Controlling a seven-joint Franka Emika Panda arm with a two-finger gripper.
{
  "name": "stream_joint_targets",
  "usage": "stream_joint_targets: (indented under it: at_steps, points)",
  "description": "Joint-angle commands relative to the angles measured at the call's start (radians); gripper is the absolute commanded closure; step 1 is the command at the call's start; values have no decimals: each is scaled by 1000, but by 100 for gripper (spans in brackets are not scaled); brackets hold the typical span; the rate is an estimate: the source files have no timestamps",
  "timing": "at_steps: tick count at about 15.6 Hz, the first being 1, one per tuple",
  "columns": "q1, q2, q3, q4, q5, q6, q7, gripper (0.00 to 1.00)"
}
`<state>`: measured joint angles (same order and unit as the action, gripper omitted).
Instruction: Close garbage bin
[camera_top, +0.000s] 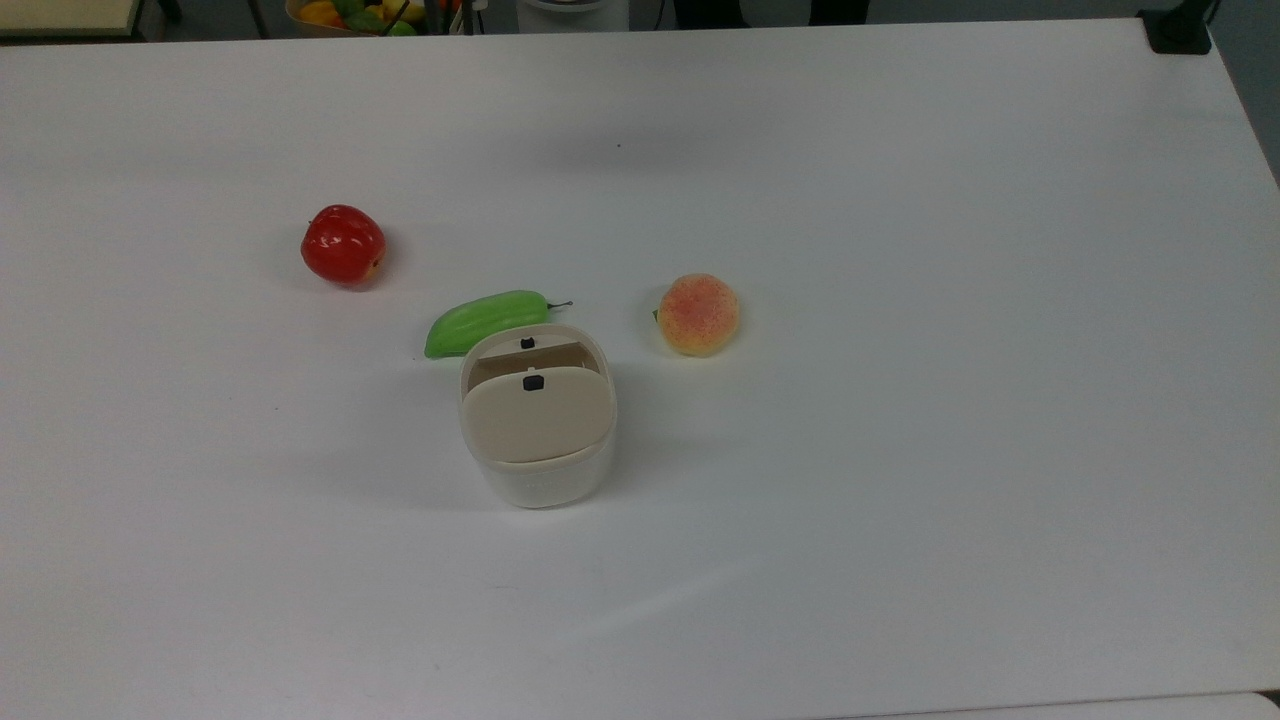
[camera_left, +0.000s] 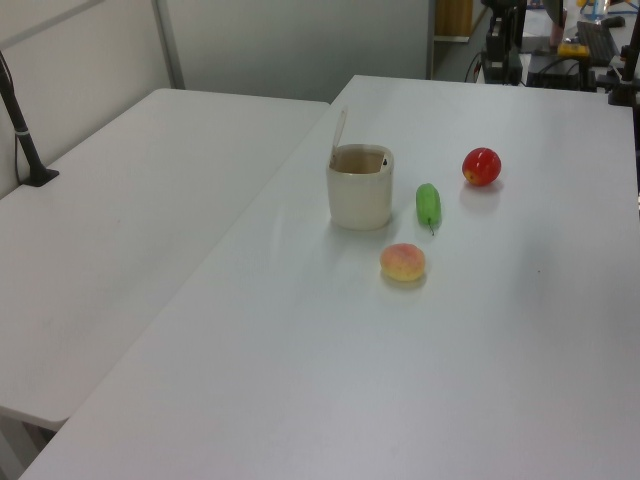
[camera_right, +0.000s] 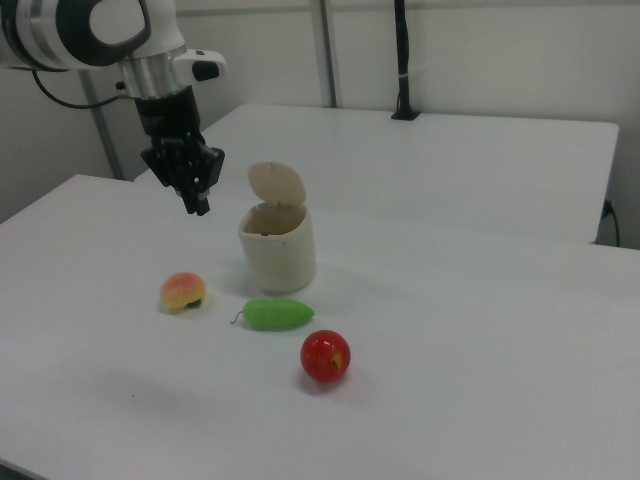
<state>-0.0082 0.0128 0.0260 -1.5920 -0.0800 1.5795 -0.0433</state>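
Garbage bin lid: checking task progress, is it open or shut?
Open. The garbage bin has its lid standing upright behind the rim, the mouth uncovered.

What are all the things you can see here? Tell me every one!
garbage bin: 1, cream-white, middle of the table, beige lid standing open
green vegetable: 1, green, beside the bin
red apple: 1, red, toward the top view's left
peach: 1, orange-pink, toward the top view's right of the bin
table: 1, white, under everything
second table: 1, white, alongside
fruit basket: 1, mixed colours, past the table's far edge
pincer: 1, black, hanging above the table on the right view's left of the bin
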Motion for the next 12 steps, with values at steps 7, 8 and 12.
stream_joint_targets:
  at_steps: [7,8,12]
  points:
    - [14,64,3,-6,54,173,-10,100]
    - [13,75,3,7,54,227,-9,100]
    - [14,150,3,47,57,390,-7,100]
